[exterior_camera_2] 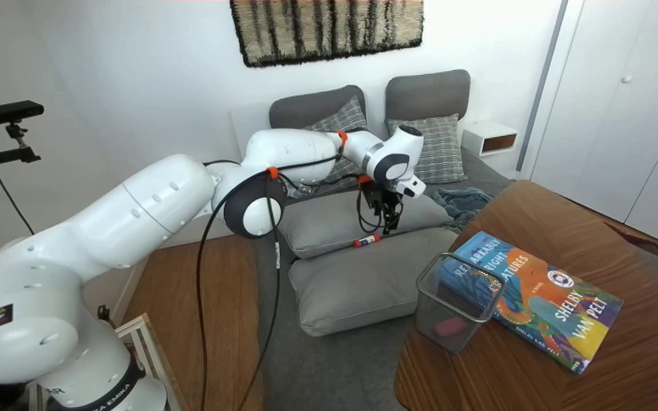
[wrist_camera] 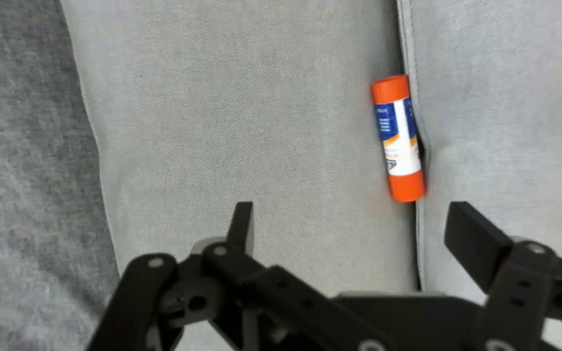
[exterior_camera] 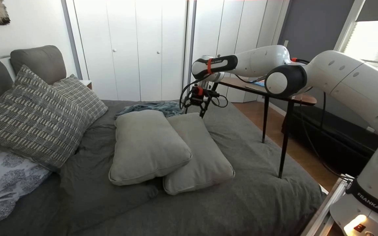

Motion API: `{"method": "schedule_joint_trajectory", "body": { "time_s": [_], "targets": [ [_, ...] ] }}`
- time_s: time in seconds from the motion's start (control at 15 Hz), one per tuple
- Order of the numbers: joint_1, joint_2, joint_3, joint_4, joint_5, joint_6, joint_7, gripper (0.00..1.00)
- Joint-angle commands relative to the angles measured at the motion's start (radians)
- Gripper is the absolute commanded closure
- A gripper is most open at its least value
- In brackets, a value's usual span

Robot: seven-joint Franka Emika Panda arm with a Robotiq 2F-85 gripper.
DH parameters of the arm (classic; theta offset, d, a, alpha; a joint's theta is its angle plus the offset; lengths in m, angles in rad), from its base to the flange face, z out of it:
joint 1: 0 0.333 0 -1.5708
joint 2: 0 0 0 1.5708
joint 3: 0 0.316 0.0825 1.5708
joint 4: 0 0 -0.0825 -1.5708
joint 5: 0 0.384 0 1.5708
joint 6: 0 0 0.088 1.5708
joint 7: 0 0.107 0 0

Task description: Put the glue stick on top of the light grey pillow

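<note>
Gripper [wrist_camera: 351, 224] is spread pretty wide over the two overlapping pillows [wrist_camera: 242, 122]. Glue stick [wrist_camera: 399, 139] is lying right in the crease where they meet. They're on the bed [exterior_camera: 258, 170], and nearby there's a table [exterior_camera_2: 552, 214] with a book [exterior_camera_2: 540, 302] and bin [exterior_camera_2: 440, 305].

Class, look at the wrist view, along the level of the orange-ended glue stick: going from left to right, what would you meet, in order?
Grey bedspread → one light grey pillow → glue stick → another light grey pillow.
</note>
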Motion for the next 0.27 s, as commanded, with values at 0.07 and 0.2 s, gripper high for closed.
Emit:
{"method": "schedule_joint_trajectory", "body": {
  "time_s": [0.07, 0.2],
  "targets": [
    [0.024, -0.035, -0.013, -0.001, -0.025, -0.030, 0.002, 0.00],
    [0.026, -0.033, -0.013, -0.001, -0.025, -0.029, 0.002, 0.00]
  ]
}}
